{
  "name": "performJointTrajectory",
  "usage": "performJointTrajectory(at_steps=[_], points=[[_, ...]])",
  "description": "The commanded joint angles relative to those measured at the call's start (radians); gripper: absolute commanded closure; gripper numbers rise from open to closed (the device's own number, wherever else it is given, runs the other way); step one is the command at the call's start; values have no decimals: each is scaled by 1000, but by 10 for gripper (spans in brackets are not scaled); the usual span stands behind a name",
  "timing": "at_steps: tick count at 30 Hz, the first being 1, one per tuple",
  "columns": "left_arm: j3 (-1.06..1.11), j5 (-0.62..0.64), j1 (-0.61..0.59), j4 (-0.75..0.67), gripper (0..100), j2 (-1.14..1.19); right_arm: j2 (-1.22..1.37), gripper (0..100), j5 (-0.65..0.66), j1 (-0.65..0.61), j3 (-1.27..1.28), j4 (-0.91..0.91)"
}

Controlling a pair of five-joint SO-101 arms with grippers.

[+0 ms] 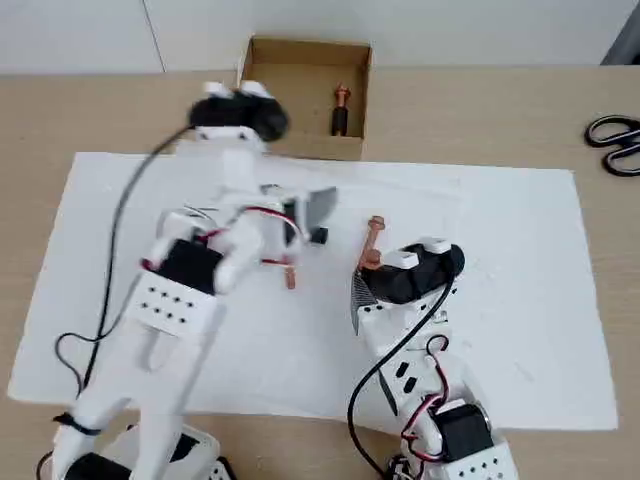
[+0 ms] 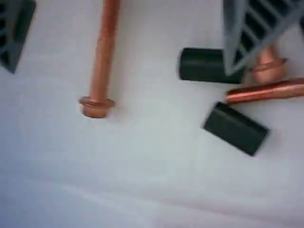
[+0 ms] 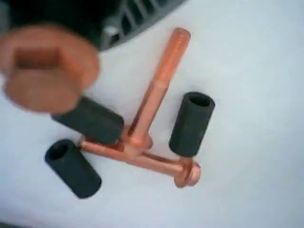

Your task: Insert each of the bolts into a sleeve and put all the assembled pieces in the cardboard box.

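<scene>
Sleeves [image 3: 192, 123]: three lying loose.
Loose bolts [image 3: 161, 80]: two lying crossed, third lying apart.
Right gripper [image 1: 367, 268]: clenching sleeved bolt [image 3: 47, 66].
Left gripper [image 2: 124, 61]: hanging spread wide.
Cardboard box [image 1: 300, 52]: holding one assembled piece [image 1: 340, 110].

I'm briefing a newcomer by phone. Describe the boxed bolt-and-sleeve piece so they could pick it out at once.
Look to the cardboard box at the far edge of the table, beyond the white sheet. Inside, on the side nearer the scissors, lies the assembled piece: a copper bolt in a black sleeve. Unlike the loose bolts on the sheet, it wears a sleeve.
</scene>
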Motion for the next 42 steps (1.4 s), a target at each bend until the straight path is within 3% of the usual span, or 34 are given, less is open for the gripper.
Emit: performJointTrajectory(at_steps=[1, 7, 12, 29, 42], points=[[-127, -12, -110, 127, 733, -20, 8, 995, -2, -1, -127, -31], [-162, -14, -245, 224, 733, -21, 252, 995, 44, 39, -362, -96], [-157, -14, -302, 239, 733, -21, 639, 995, 48, 84, -692, -108], [-124, -15, -364, 284, 733, -23, 2023, 995, 48, 173, -1827, -114], [-107, -15, -364, 284, 733, -23, 2737, 995, 46, 159, -2608, -114]])
